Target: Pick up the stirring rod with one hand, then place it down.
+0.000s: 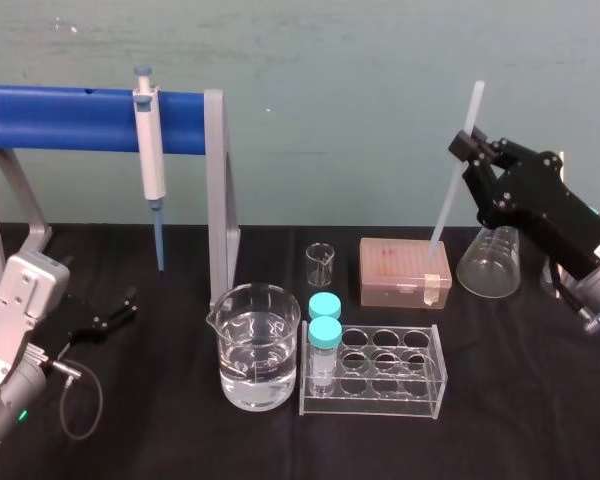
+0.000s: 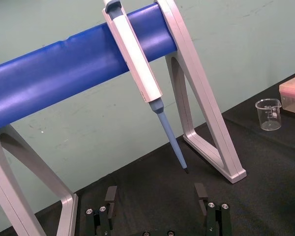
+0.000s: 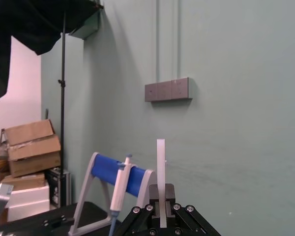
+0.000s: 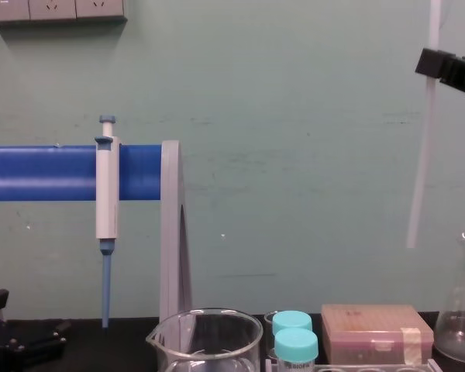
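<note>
At upper right, the right gripper [image 1: 467, 150], clamped on the stirring rod [image 1: 448, 200], should lower it gently clear of the flask [image 1: 488, 265]; the left gripper [image 1: 118, 311] rests lower left, fingers apart.

soft, even light is falling on the wall [image 1: 360, 60], and only faint shadows are showing. the black table [image 1: 160, 420] is swallowing light in the lower part of the frame. small glints are shining on the beaker [image 1: 260, 345], and the translucent stirring rod [image 1: 446, 200] is glowing pale at the upper right.
</note>
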Controlling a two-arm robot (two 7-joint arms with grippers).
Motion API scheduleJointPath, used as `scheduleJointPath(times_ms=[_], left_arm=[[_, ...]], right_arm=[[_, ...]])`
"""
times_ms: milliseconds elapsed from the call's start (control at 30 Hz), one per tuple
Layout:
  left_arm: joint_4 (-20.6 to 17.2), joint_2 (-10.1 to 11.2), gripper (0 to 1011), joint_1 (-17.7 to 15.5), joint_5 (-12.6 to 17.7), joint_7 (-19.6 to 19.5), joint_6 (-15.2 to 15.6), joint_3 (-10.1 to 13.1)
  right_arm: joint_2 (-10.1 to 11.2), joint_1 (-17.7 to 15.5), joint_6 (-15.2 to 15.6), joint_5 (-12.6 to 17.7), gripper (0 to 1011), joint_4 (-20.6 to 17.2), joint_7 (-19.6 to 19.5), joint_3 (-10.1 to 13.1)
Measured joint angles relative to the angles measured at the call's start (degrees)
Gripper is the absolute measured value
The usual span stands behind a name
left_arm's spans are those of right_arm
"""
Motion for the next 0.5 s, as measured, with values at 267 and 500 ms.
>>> scheduleJointPath(times_ms=[267, 500], left_arm=[[0.00, 0.00, 1000, 0.00, 0.00, 0.00, 0.00, 0.00], [0.00, 0.00, 1000, 0.00, 0.00, 0.00, 0.00, 0.00]], right_arm=[[0.85, -1.30, 0.14, 1.37, 62, 1.35, 2.44, -1.06], [1.85, -2.75, -0.19, 2.22, 62, 2.41, 3.84, -1.44]])
